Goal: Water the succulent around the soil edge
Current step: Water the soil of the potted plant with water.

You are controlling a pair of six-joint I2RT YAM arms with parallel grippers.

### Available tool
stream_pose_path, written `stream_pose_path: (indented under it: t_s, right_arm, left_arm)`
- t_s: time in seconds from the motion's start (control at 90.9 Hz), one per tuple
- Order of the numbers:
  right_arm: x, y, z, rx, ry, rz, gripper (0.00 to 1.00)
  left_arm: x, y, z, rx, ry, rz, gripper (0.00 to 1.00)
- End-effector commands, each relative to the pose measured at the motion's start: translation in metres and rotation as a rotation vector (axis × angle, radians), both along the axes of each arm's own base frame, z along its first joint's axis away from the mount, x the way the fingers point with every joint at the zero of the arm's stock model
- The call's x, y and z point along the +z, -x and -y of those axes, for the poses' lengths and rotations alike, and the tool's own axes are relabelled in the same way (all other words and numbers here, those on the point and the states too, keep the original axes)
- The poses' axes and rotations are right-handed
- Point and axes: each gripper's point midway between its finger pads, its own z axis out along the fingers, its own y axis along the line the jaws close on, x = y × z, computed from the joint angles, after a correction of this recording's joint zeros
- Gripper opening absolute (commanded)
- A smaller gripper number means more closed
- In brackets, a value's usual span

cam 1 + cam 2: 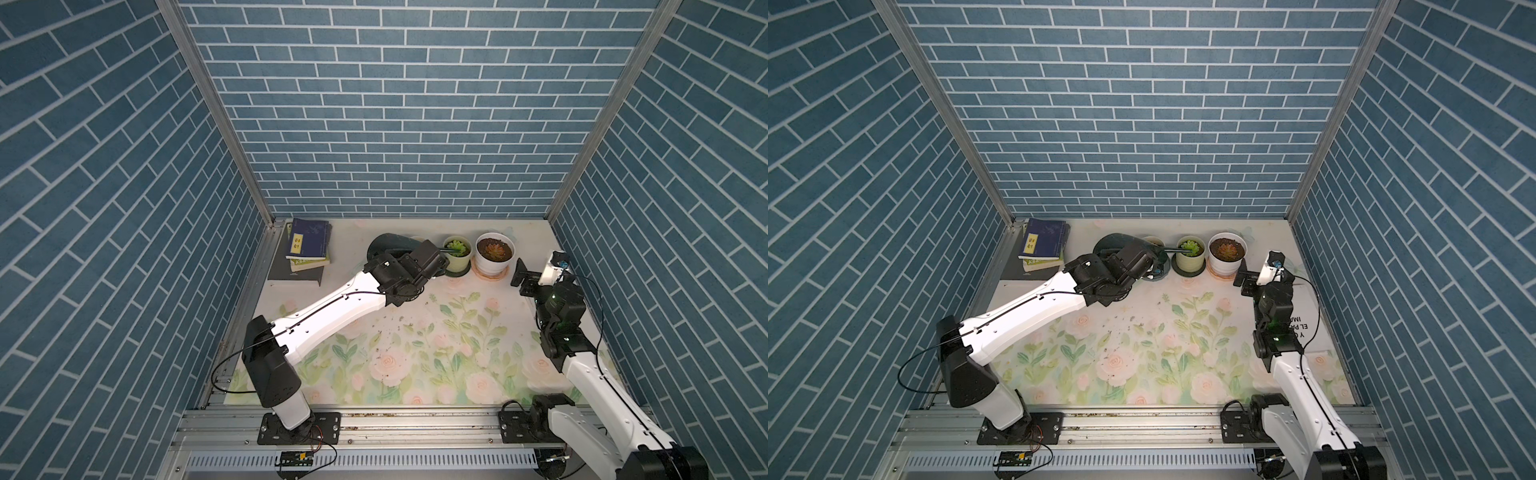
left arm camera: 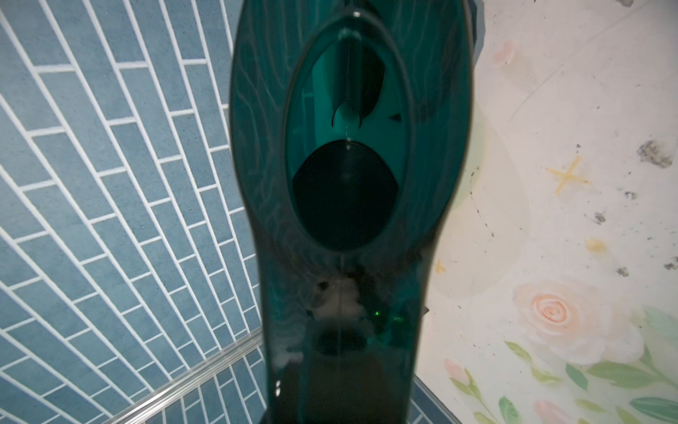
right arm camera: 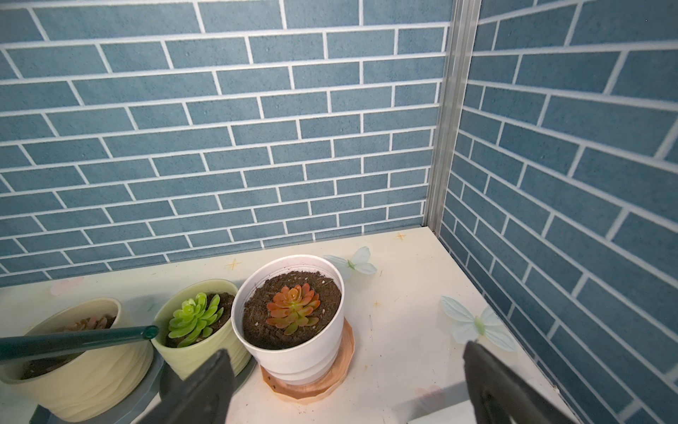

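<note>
Left gripper point(image 1: 434, 259) clamped on the teal watering can point(image 2: 345, 183); fingers hidden behind its body. Right gripper point(image 3: 345, 350) apart, empty, near the white pot point(image 3: 293, 352).

Green succulent point(image 3: 194, 319): middle pot of three, worktop's back edge.

Spout point(image 3: 84, 339) tip at its rim. My judgement: stay low, tilt gently, trace the soil edge, spare the leaves.

Water level, flow: can't tell.
</note>
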Motion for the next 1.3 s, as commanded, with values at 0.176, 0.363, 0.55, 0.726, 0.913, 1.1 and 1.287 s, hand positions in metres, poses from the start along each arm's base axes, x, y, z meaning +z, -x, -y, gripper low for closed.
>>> stream_pose_path:
  t_s: [0.176, 0.363, 0.55, 0.726, 0.913, 1.1, 1.287]
  right_arm:
    - [0.008, 0.001, 0.001, 0.001, -0.021, 0.036, 0.99]
    - [0.007, 0.002, 0.001, 0.000, -0.021, 0.035, 1.00]
    - [0.007, 0.002, 0.001, 0.001, -0.019, 0.037, 0.99]
    - [0.008, 0.003, 0.002, 0.000, -0.017, 0.040, 0.99]
    - [0.007, 0.003, 0.002, -0.004, -0.015, 0.040, 0.99]
    - [0.006, 0.002, 0.002, -0.004, -0.013, 0.037, 0.99]
    - [0.005, 0.001, 0.002, -0.003, -0.011, 0.034, 0.99]
  left_arm:
    - [0.033, -0.016, -0.021, 0.098, -0.025, 0.144, 0.00]
    - [0.040, -0.027, -0.012, 0.105, -0.026, 0.187, 0.00]
    - [0.044, -0.037, 0.004, 0.067, -0.004, 0.209, 0.00]
    - [0.041, -0.044, 0.017, 0.043, -0.023, 0.208, 0.00]
    - [0.039, -0.034, 0.035, -0.017, -0.025, 0.198, 0.00]
    - [0.032, -0.023, 0.030, -0.030, -0.063, 0.186, 0.00]
    - [0.023, -0.013, 0.011, -0.007, -0.103, 0.176, 0.00]
